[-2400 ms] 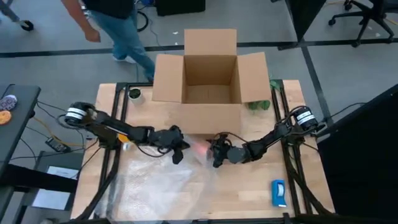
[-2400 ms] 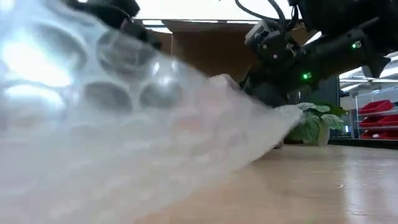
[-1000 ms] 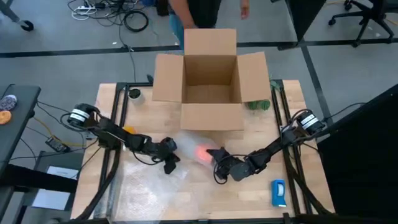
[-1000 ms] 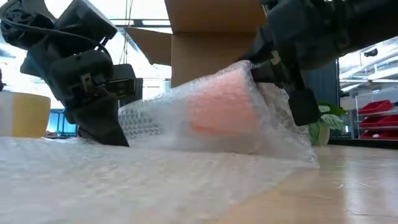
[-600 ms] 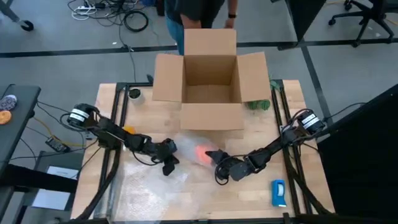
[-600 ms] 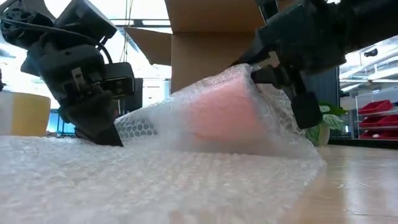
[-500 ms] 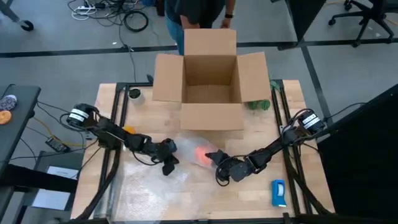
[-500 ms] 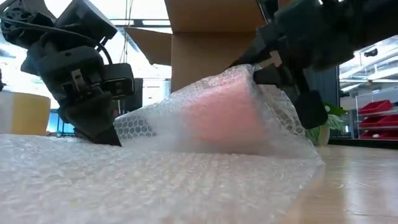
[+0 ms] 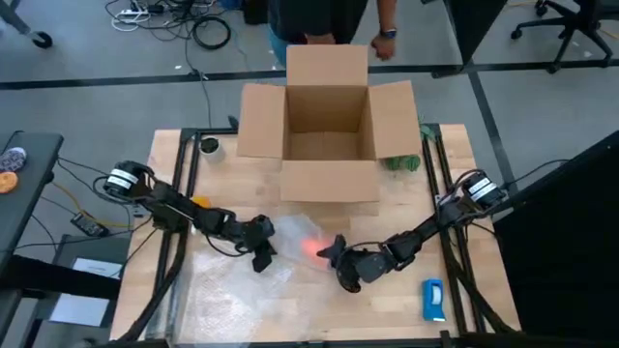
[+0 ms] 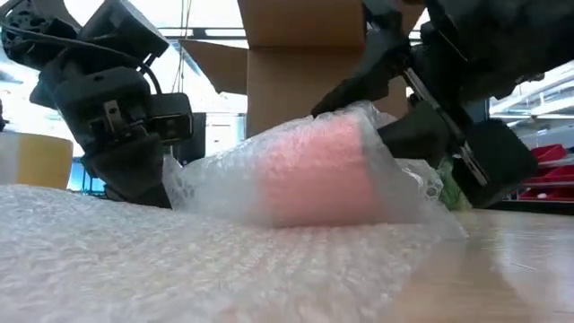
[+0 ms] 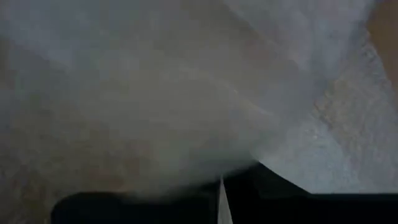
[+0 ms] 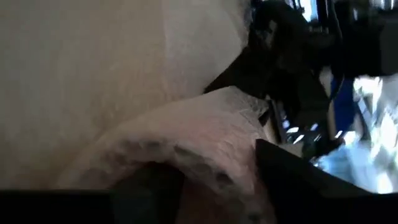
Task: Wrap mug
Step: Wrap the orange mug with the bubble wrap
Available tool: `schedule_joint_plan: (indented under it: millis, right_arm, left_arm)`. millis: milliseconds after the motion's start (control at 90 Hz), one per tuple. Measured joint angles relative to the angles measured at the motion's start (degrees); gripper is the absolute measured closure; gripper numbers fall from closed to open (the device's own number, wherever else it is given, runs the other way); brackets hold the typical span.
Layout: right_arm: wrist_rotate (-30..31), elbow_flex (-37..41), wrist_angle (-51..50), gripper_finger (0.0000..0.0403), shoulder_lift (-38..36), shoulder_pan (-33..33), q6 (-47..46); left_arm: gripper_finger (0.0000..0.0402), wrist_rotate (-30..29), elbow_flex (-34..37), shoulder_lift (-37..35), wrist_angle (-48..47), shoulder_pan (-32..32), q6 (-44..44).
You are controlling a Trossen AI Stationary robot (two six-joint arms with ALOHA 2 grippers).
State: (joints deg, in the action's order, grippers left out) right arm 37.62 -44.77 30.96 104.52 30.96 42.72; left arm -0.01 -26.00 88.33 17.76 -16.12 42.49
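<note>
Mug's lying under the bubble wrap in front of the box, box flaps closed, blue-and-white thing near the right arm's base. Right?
Not quite: the cardboard box is open, flaps spread, as the high view shows. The rest holds: the mug lies under the bubble wrap in front of the box, and the blue-and-white object sits on the table's right side.

One wooden counter carries one open cardboard box, one orange mug under one sheet of bubble wrap, one flat blue-and-white object, two small green plants and one tape roll, with two robot arms, each bearing one end effector, left and right.
</note>
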Motion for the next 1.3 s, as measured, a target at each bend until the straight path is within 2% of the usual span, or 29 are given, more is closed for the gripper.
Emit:
schedule_joint_plan:
  millis: [133, 322, 456, 656, 811, 956, 1011, 1078, 1156, 1300]
  right_arm:
    - [5.3, 0.1, -1.1, 0.0175, -2.0, 1.4, -11.4]
    - [4.1, 0.0, -2.6, 0.0154, -3.0, 4.2, -23.3]
    - [6.2, -0.2, -5.9, 0.0151, -2.6, 4.2, -29.2]
    - [11.0, -0.1, -7.5, 0.0154, -2.5, 1.6, -23.5]
    - [5.5, -0.1, -7.9, 0.0148, -2.5, -1.5, -25.7]
    - [4.2, -0.1, -9.3, 0.0141, -2.5, -2.9, -26.6]
    - [2.6, -0.1, -8.8, 0.0139, -2.5, -3.2, -26.4]
    - [0.1, -0.1, -7.2, 0.0135, -2.5, -3.4, -26.3]
    - [-1.6, -0.1, -5.1, 0.0133, -2.5, -3.4, -26.1]
    - [-1.9, 0.0, -2.3, 0.0133, -2.6, -3.3, -26.0]
  left_arm:
    - [0.0402, -0.1, 0.0, 0.0, 0.0, 0.0, 0.0]
    - [0.0402, -0.9, 0.0, 0.0, 0.0, 0.0, -0.3]
    - [0.0402, -2.4, 0.1, 0.1, 1.0, 0.0, -1.2]
    - [0.0402, -2.2, -0.1, 0.2, 5.1, 0.0, -0.2]
    - [0.0402, 1.3, -2.7, -1.7, 8.8, -0.3, -1.9]
    - [0.0402, 2.8, -4.4, -6.4, 8.6, -0.8, -5.3]
    - [0.0402, 0.9, -5.5, -8.0, 9.5, -0.8, -8.7]
    - [0.0402, -5.0, -7.5, -8.4, 10.4, -0.3, -13.0]
    - [0.0402, -10.9, -9.7, -5.8, 10.1, 1.2, -15.5]
    - [0.0402, -12.4, -13.7, 2.3, 10.1, 4.0, -18.1]
